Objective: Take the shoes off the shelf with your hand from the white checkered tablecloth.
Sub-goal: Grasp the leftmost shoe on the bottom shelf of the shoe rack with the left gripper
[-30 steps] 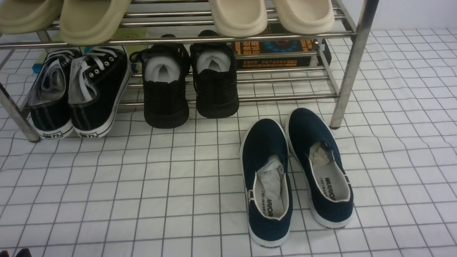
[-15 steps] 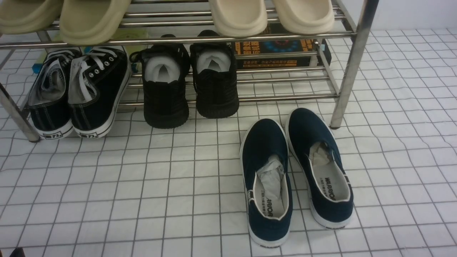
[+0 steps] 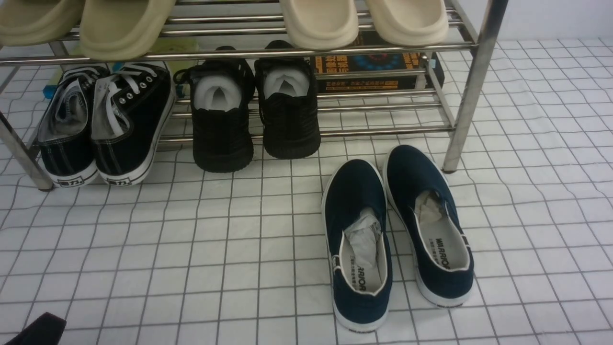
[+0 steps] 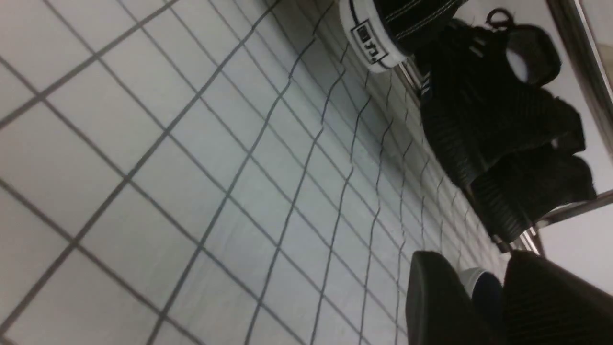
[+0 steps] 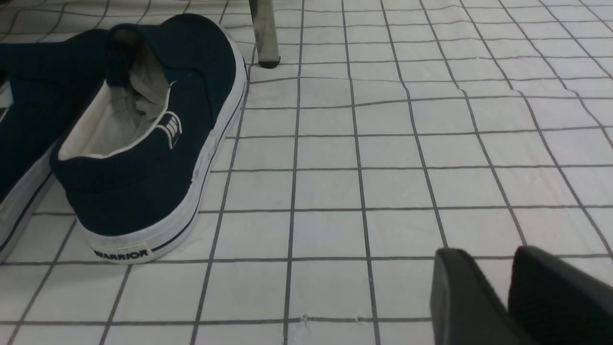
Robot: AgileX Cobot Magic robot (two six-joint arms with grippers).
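The shoes (image 3: 103, 129), black canvas with white soles and laces, sit at the left end of the shelf's (image 3: 471, 86) bottom tier. They lie side by side and touching, heels toward the near side and just over the front bar. None of the pair is on the white checkered tablecloth (image 3: 215, 249) yet, so the step in hand looks like the reach.

The left gripper (image 4: 479, 261) is low over the cloth at the near left, well apart from the pair. Its jaws are partly spread with nothing between them. The right gripper (image 5: 510, 263) is at the near right beside the navy slip-ons (image 3: 397, 230), its jaws only slightly apart and empty.

The left arm is the closer one, so it should probably take this pair. A good approach runs far and slightly right, low enough to pass under the upper tier, where the beige slippers (image 3: 124, 28) overhang. The jaws likely need to spread wider before they arrive. The heel collar of the right-hand shoe looks like the easiest place to pinch, one finger inside the opening and one outside.

Keep away from the black knit sneakers (image 3: 254, 120) just to the right, and from the left upright. Draw the shoe straight toward the near side so its sole clears the front bar without snagging.
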